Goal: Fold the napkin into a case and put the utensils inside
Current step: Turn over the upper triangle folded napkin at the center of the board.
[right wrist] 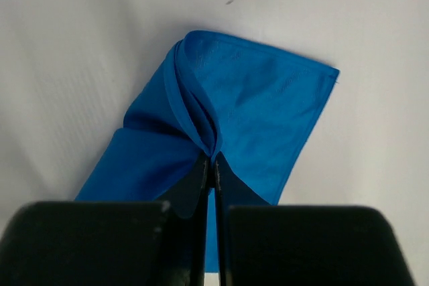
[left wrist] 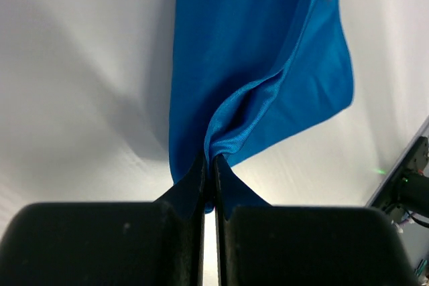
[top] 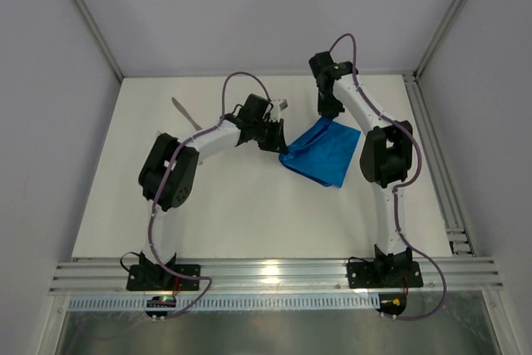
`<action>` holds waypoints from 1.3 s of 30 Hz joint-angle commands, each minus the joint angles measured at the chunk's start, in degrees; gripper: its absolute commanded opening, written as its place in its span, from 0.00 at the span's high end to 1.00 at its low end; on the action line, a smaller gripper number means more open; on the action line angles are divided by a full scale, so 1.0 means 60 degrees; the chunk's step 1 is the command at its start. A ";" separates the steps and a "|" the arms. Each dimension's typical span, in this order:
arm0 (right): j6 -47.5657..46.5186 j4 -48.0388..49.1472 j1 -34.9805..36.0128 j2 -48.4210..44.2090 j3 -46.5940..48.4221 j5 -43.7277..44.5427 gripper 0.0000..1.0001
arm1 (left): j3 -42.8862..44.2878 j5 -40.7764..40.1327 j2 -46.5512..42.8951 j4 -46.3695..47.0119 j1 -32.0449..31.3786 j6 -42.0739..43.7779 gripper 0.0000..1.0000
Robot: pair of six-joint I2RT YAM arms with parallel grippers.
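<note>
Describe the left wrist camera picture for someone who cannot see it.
The black left gripper, shut, pinches a puckered fold of a bright blue, slightly shiny cloth napkin, seen against the plain white table.

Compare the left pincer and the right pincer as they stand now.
The left pincer pinches the napkin at its left end; the right pincer pinches its far edge. The left pincer points in from the left, the right pincer from the far side. Both are shut on bunched blue cloth.

One napkin (top: 320,154); two arms (top: 208,140); one silver utensil (top: 181,110) clearly seen.
</note>
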 commanded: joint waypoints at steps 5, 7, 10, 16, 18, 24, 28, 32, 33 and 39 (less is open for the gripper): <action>0.1524 0.1928 0.0932 0.0579 0.0392 -0.0730 0.96 | -0.1531 0.0216 -0.1021 0.1773 0.0568 -0.0479 1.00; 0.1671 0.2470 0.1079 0.0667 0.0319 -0.1008 0.96 | -0.2027 0.0173 -0.1123 0.2022 0.0729 -0.0625 1.00; 0.1715 0.3113 0.1343 0.0638 0.0333 -0.1331 0.75 | -0.2468 -0.0032 -0.1285 0.2535 0.1007 -0.1036 1.00; 0.1379 0.3922 0.1504 0.0200 0.0377 -0.2196 0.45 | -0.3026 -0.0442 -0.1592 0.2595 0.1403 -0.1373 1.00; 0.1188 0.3834 0.1519 -0.0239 0.0260 -0.2108 0.41 | -0.3216 -0.0677 -0.1724 0.2565 0.1491 -0.1490 0.98; 0.0954 0.4315 0.1519 -0.2786 -0.2602 -0.1742 0.36 | -0.3495 -0.1073 -0.2163 0.2419 0.1798 -0.1797 0.92; 0.1056 0.4683 0.1519 -0.4544 -0.4819 -0.1610 0.32 | -0.3481 -0.1262 -0.2135 0.2084 0.2106 -0.2061 0.81; 0.1173 0.4830 0.1505 -0.5849 -0.6651 -0.1508 0.31 | -0.3422 -0.1483 -0.2149 0.1628 0.2311 -0.1872 0.68; 0.1231 0.4830 0.1504 -0.6054 -0.7307 -0.1348 0.31 | -0.3436 -0.1541 -0.2179 0.1555 0.2384 -0.1813 0.65; 0.1876 0.5503 0.1519 -0.7315 -0.9769 -0.1522 0.31 | -0.3334 -0.1717 -0.2296 0.1042 0.2444 -0.1213 0.45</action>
